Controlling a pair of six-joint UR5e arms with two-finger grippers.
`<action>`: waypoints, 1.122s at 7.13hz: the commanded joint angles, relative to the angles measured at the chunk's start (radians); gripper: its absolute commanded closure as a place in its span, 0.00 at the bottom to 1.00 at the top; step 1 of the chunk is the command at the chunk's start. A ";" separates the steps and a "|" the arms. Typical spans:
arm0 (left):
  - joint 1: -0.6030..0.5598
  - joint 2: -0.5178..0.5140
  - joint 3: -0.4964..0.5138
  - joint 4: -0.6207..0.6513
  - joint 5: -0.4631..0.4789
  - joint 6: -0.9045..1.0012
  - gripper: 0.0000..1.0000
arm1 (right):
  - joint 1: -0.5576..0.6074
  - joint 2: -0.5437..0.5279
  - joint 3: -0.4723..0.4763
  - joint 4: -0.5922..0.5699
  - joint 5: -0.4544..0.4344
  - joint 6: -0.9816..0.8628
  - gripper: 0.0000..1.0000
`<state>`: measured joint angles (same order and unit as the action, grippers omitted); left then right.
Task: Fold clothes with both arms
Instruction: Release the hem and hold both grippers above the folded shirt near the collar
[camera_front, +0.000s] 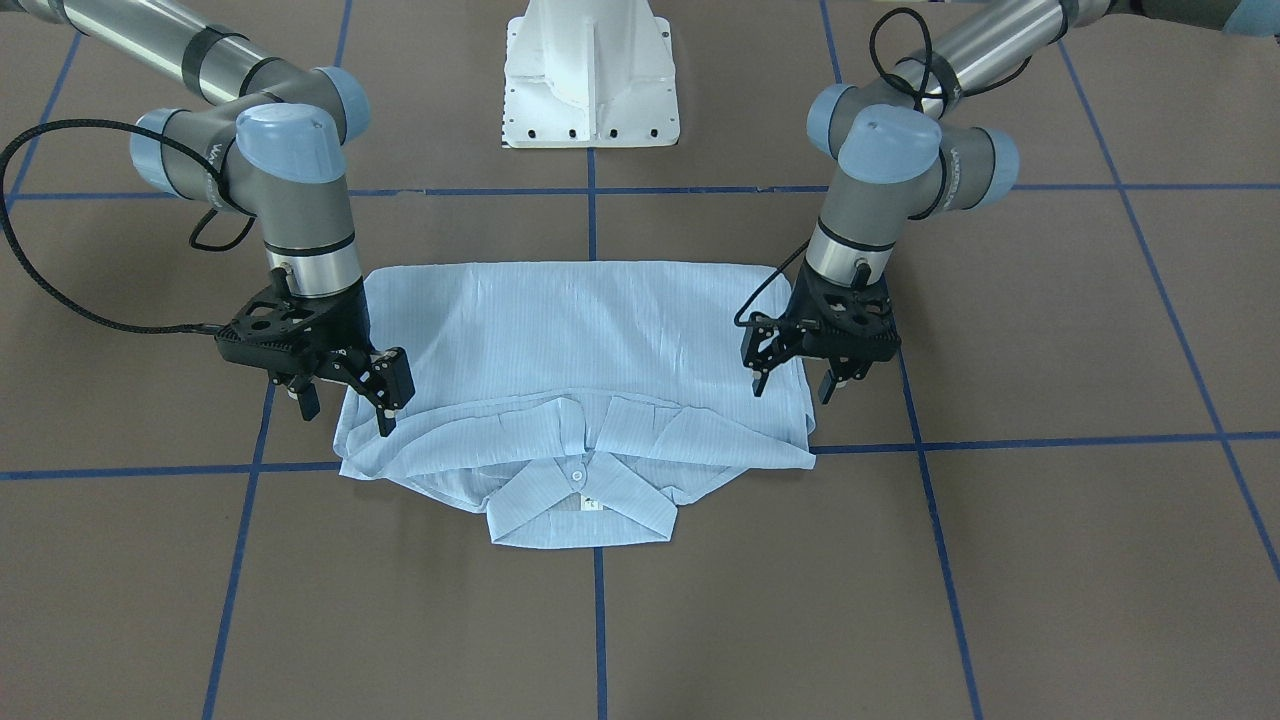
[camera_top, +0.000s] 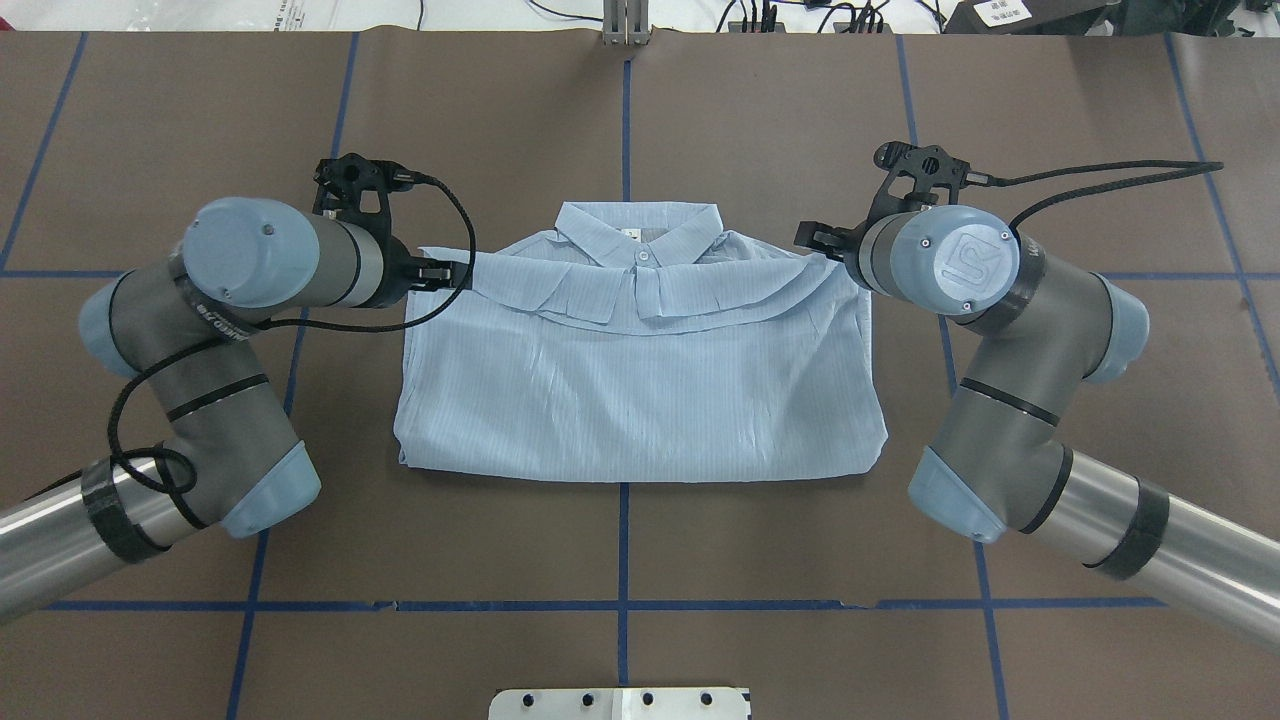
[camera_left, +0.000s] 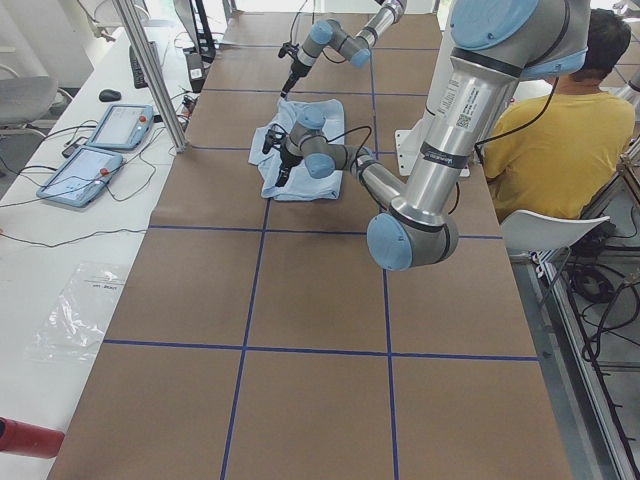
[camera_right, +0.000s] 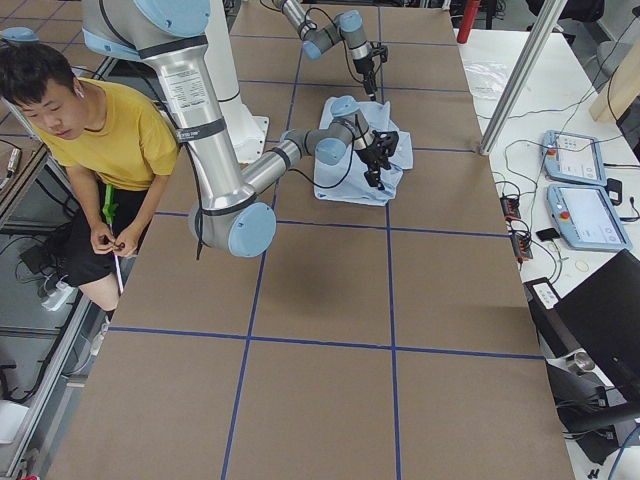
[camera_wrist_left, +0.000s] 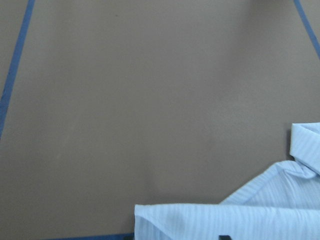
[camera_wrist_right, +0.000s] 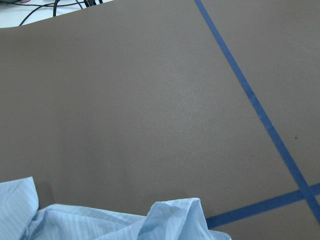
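Observation:
The light blue striped shirt (camera_front: 590, 340) lies folded into a rectangle on the brown table, collar (camera_front: 580, 515) pointing away from the robot's base. It also shows in the overhead view (camera_top: 640, 390). My left gripper (camera_front: 795, 388) hovers open and empty over the shirt's shoulder edge, on the right of the front-facing view. My right gripper (camera_front: 345, 408) hovers open and empty over the opposite shoulder edge. In the overhead view the wrists hide most of both grippers. The left wrist view shows a shirt corner (camera_wrist_left: 240, 220), the right wrist view a rumpled edge (camera_wrist_right: 100, 220).
The white pedestal base (camera_front: 590, 80) stands behind the shirt. Blue tape lines (camera_front: 600, 600) cross the table. A person in a yellow shirt (camera_right: 100, 130) sits beside the robot. Two teach pendants (camera_right: 580, 180) and a metal pole (camera_right: 515, 75) stand at the table's far side.

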<state>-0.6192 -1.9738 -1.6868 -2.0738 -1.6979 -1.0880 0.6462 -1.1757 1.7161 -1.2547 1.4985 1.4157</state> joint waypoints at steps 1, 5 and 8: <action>0.132 0.143 -0.152 0.000 0.000 -0.013 0.00 | 0.001 -0.016 0.028 0.000 0.005 -0.004 0.00; 0.239 0.204 -0.165 -0.054 0.086 -0.119 0.47 | -0.002 -0.015 0.027 0.001 0.003 -0.004 0.00; 0.239 0.188 -0.180 -0.057 0.084 -0.118 1.00 | -0.005 -0.013 0.023 0.001 0.002 -0.004 0.00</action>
<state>-0.3806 -1.7830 -1.8558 -2.1298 -1.6134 -1.2065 0.6421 -1.1894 1.7411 -1.2533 1.5015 1.4113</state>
